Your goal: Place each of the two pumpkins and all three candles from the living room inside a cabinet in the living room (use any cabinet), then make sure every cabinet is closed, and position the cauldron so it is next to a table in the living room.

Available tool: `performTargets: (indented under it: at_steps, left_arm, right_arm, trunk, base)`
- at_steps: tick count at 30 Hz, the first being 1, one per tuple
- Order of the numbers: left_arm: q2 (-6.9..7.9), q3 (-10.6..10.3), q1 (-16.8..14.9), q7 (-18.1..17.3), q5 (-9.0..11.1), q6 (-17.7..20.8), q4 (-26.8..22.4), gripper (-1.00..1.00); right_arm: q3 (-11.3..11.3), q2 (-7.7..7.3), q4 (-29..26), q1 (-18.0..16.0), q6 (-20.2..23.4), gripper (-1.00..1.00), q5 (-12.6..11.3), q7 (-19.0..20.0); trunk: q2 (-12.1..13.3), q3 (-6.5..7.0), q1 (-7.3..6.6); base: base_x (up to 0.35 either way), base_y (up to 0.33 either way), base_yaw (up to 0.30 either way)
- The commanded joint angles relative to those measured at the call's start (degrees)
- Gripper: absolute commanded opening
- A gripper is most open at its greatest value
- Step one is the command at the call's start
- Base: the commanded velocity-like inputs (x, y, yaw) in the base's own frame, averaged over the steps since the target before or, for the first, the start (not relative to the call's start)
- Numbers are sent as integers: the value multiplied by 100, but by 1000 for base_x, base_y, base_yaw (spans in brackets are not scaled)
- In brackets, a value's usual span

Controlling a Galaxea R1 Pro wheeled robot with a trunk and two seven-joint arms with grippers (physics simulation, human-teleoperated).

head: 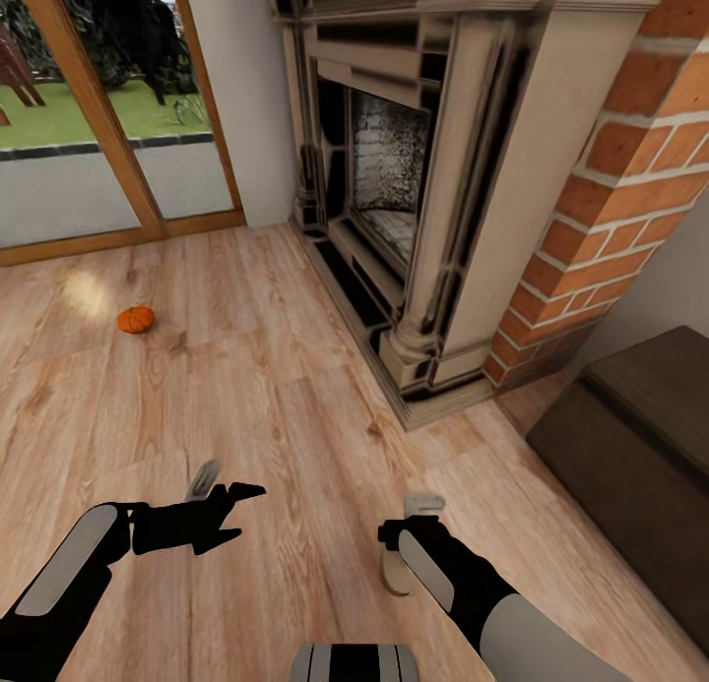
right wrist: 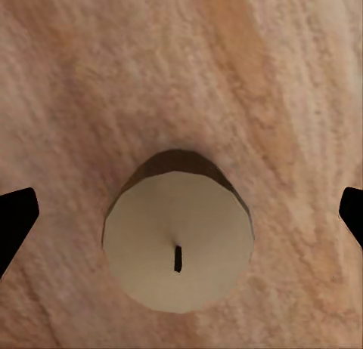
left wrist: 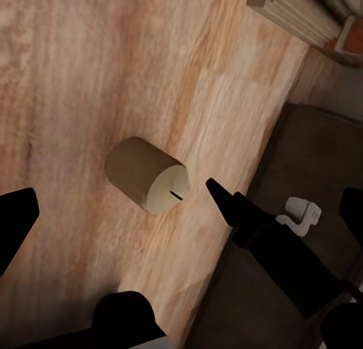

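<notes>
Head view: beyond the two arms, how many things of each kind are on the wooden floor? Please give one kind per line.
Orange pumpkin: 1
Fireplace with its brick side: 1
Dark-brown cabinet: 1
Candle: 1
Total: 4

I see a bright orange pumpkin [head: 136,319] on the floor [head: 276,397], which has light brown planks with a wood grain pattern. The candle [right wrist: 178,239] is pale cream with a small dark wick. The fireplace [head: 433,190] is beige with black lines, beside red bricks [head: 630,160] with pale joints. The cabinet [head: 640,446] is dark brown. My fingers [left wrist: 249,217] are black.
</notes>
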Motion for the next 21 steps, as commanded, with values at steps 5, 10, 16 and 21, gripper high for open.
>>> performTargets:
  at_steps: [5, 10, 16, 21]
  left_arm:
    - [7, 0, -3, 50, 71, -2, -9, 100]
    - [8, 2, -3, 41, 80, 0, -8, 100]
    - [13, 2, -3, 40, 87, 6, -3, 100]
    - [54, 2, 3, 40, 403, 7, -1, 100]
  right_arm:
    - [26, -4, -1, -5, 2, 100, -52, -49]
    - [26, -4, 78, -5, -139, 100, 1, 109]
    - [20, 4, 192, -5, -195, 100, 262, 296]
    - [18, 4, 205, -5, -201, 100, 296, 322]
  trunk:
    - [-2, -5, 1]
    - [-2, -5, 1]
    - [-10, -137, 17]
    - [-16, -248, 30]
  base:
    - [163, 0, 0]
    - [19, 0, 0]
    - [1, 0, 0]
    - [0, 0, 0]
